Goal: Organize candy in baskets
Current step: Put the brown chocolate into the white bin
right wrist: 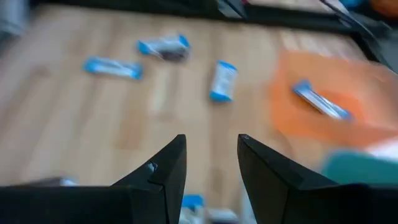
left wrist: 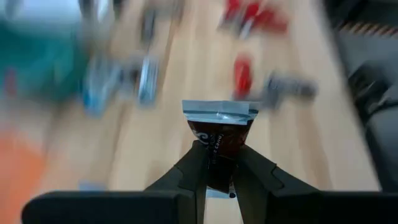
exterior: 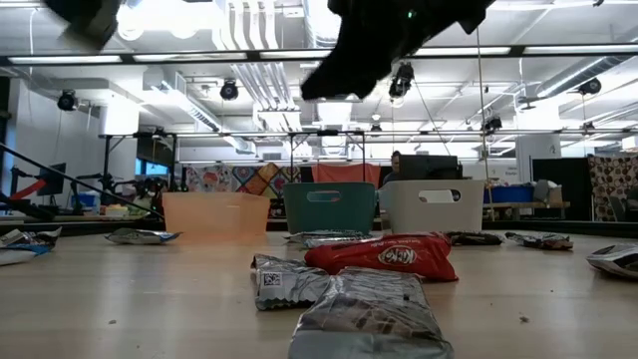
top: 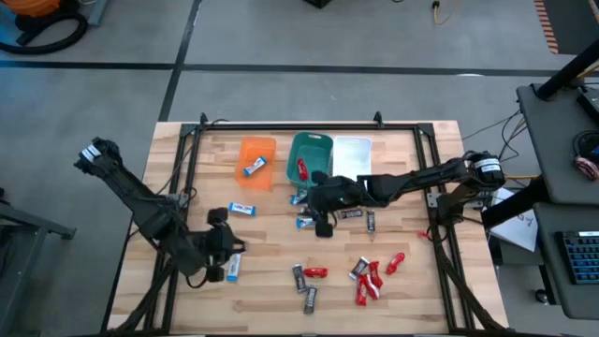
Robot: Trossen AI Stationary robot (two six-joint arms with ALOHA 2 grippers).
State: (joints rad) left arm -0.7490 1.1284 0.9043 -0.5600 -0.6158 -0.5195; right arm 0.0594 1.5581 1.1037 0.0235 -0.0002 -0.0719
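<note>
- You see one blue bar in the orange basket (top: pixel 257 161), one red in the teal basket (top: pixel 310 156); white basket (top: pixel 352 155) looks empty
- Left claw (left wrist: pixel 219 165), at 8 o'clock, pinches a dark bar (left wrist: pixel 219 134)
- Right claw (right wrist: pixel 211 163) hangs spread near centre
- Most candy waits on the desk (top: pixel 271 281)

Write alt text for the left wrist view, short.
The left gripper pinches a dark candy bar by one end above the wooden table. Beyond it lie blurred red candies and other wrapped bars.
</note>
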